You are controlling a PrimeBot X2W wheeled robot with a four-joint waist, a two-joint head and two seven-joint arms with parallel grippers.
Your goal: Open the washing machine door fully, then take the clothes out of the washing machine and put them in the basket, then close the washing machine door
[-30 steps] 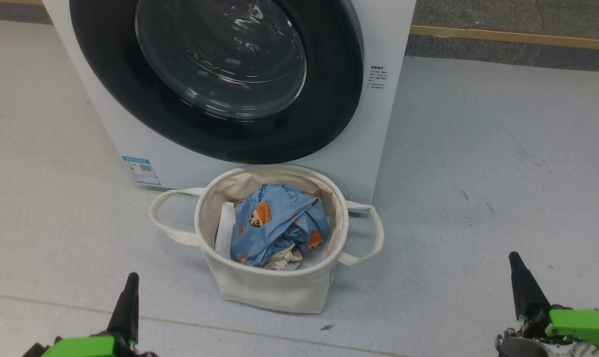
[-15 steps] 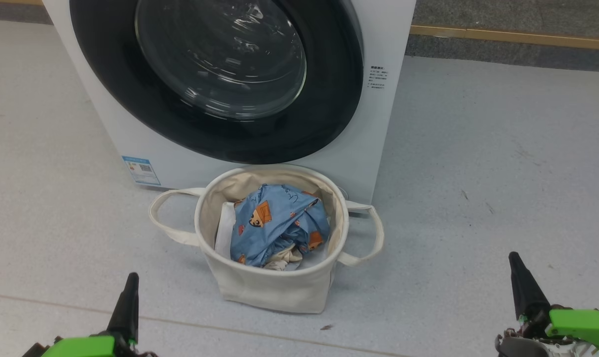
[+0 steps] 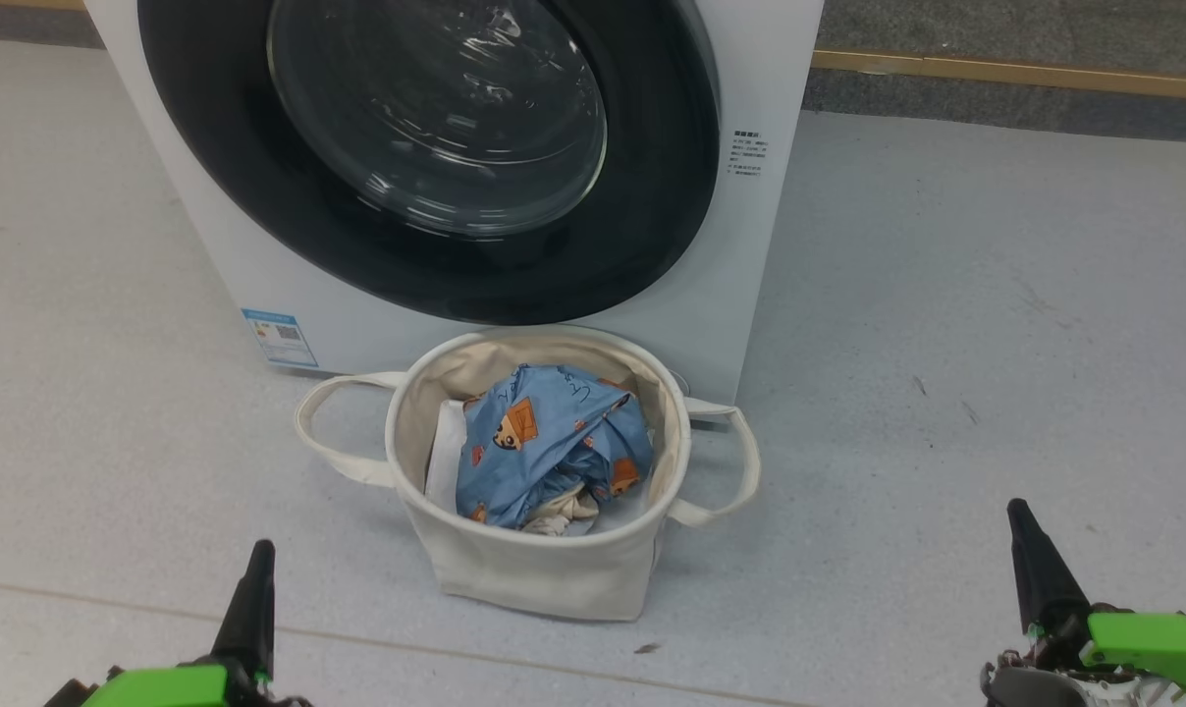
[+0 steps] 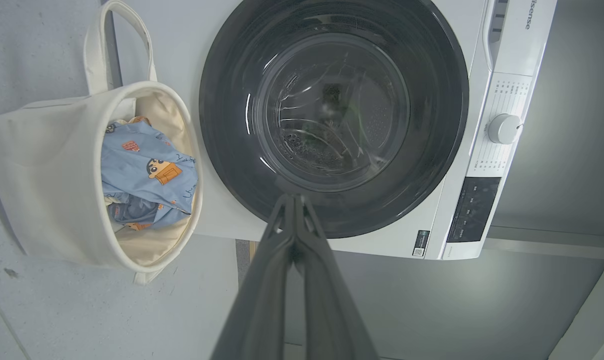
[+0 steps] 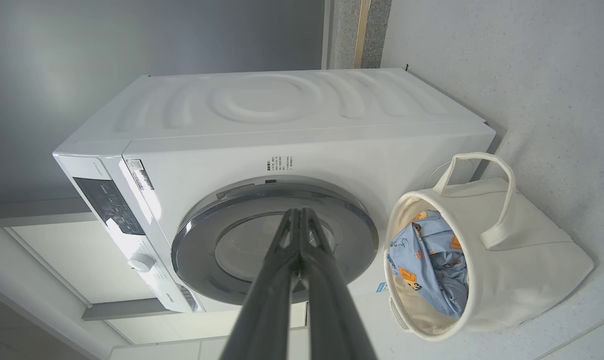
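- Resting low at the near edge: left gripper [image 3: 258, 560] and right gripper [image 3: 1023, 520], fingers pressed together on each, holding nothing
- Sitting in the basket [image 3: 534, 584], just in front of the washing machine [image 3: 765, 265]: blue cartoon-print clothes [image 3: 544, 437], bunched over a white sheet [image 3: 446, 452]
- Lying flush against the machine front: the washing machine door [image 3: 436, 128], apparently closed, nothing blue seen through it
- Judging from this, last step looks done; next move calls for little beyond keeping both arms clear of the basket

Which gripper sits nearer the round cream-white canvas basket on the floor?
Left. The left gripper, shut, is below and left of the round cream-white canvas basket in the head view; the right gripper, also shut, stands farther off at its lower right.
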